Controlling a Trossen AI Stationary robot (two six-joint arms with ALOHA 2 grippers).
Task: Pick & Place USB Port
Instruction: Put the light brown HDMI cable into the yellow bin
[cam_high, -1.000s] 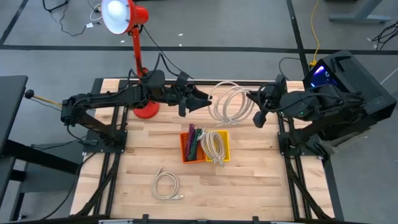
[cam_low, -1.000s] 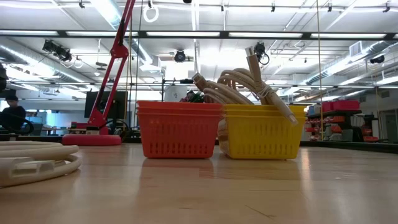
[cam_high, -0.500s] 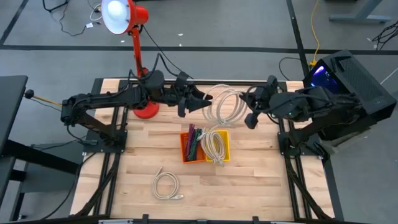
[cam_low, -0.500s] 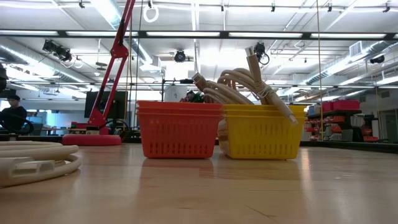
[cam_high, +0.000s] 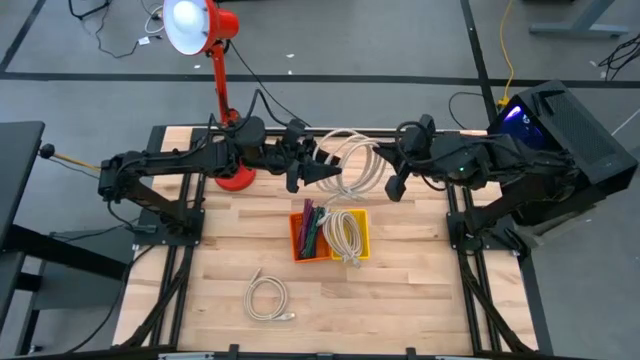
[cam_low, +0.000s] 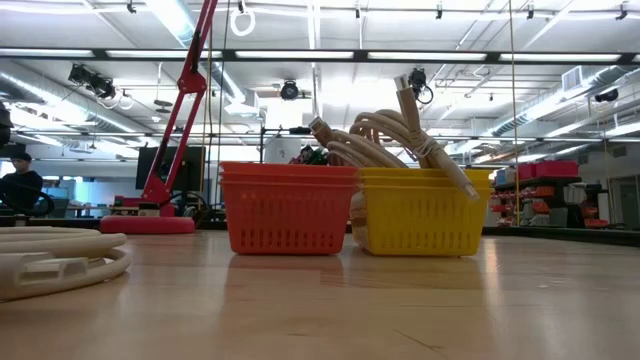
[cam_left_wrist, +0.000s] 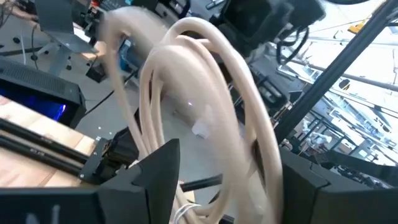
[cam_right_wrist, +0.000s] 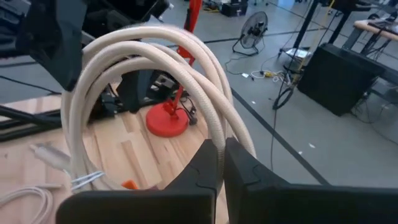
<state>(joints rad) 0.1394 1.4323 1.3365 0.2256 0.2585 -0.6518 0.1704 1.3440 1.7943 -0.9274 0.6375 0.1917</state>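
High view, cable: a coiled cream-white USB cable hangs above the far edge of the pale wooden worktop, held between both arms.
Left tool: the left tool reaches in from the left; in the left wrist view its dark fingers stand spread, with the cable's loops passing between them.
Right tool: the right tool meets the coil's other side; the right wrist view shows its fingers pressed together on a strand.
Baskets: a small orange plastic basket touches a yellow plastic basket mid-worktop, the yellow one holding another cream coil.
Spare coil: a third cream cable lies near the front edge.
Lamp: a red desk lamp stands behind the left arm.
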